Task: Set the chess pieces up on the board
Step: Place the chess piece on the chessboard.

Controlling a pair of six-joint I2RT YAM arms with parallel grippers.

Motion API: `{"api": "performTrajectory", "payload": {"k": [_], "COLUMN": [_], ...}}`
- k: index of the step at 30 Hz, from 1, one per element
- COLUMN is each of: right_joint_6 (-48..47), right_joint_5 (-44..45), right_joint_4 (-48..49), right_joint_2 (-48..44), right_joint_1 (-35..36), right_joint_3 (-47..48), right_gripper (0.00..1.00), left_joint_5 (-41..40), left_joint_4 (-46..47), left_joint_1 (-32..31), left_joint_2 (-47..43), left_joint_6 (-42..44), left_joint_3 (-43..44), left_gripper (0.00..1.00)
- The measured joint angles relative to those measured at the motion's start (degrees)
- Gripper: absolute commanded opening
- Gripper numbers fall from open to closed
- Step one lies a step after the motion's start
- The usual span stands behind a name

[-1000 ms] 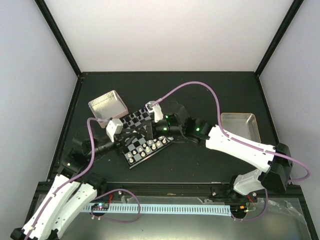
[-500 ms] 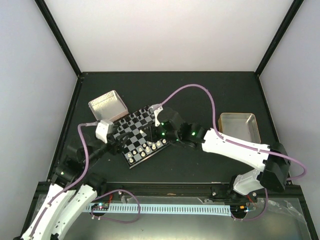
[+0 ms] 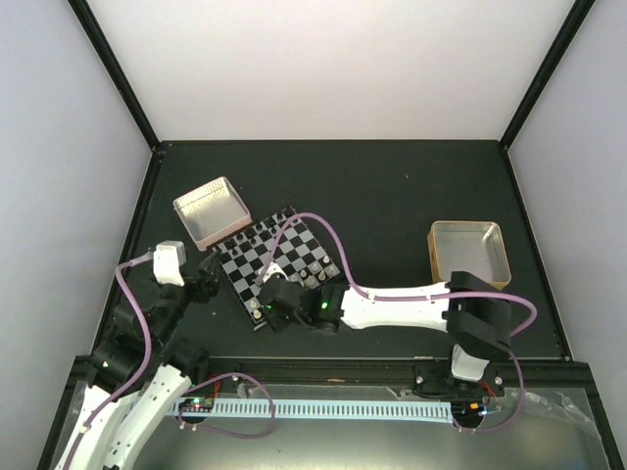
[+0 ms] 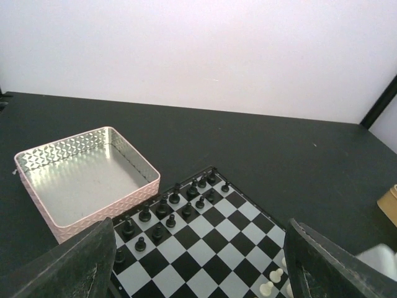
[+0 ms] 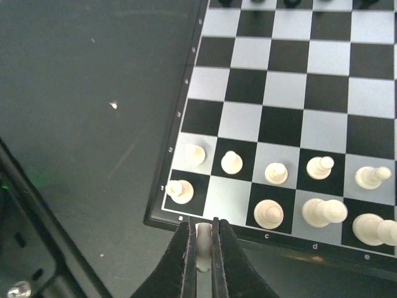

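A matte black counter (image 3: 411, 186) spreads out beyond the left pincer (image 3: 204, 279) and the right pincer (image 3: 263, 307), with a few pale specks just beside the right one. Far past both rises a plain white back wall (image 3: 333, 69). Pale grey side walls (image 3: 59, 196) stand off to either side, met by black corner posts (image 3: 113, 73). The light is soft and even. Behind the pincers, a white slotted strip (image 3: 323, 408) runs along the counter's near edge.

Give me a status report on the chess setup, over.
Left gripper open, empty, beside the board. Right gripper shut on a white piece at the board's edge. Back-row square ahead bare; neighbours close either side.
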Motion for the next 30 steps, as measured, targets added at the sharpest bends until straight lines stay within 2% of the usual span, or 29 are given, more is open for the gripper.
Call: {"api": "performTrajectory", "payload": {"k": [10, 25, 30], "right_joint_6": [-0.17, -0.15, 0.11], "right_joint_5": [2.12, 3.96, 5.44], "right_joint_4": [1.57, 3.52, 3.56], "right_joint_2": [7.89, 13.27, 13.57], "right_joint_1": [0.70, 0.70, 0.70], "right_joint_3": [0.09, 2.60, 2.69], "right_gripper": [0.01, 0.02, 0.07], "left_joint_5": [-2.32, -2.71, -2.73], "left_joint_4": [-0.96, -1.14, -1.18], "left_joint_1": [0.00, 0.00, 0.00], "left_joint_2": [0.20, 0.28, 0.28], "left_joint_6": [-0.55, -0.61, -0.63], "left_joint_3": [-0.02, -0.02, -0.02], "left_gripper": [0.77, 0.77, 0.77]}}
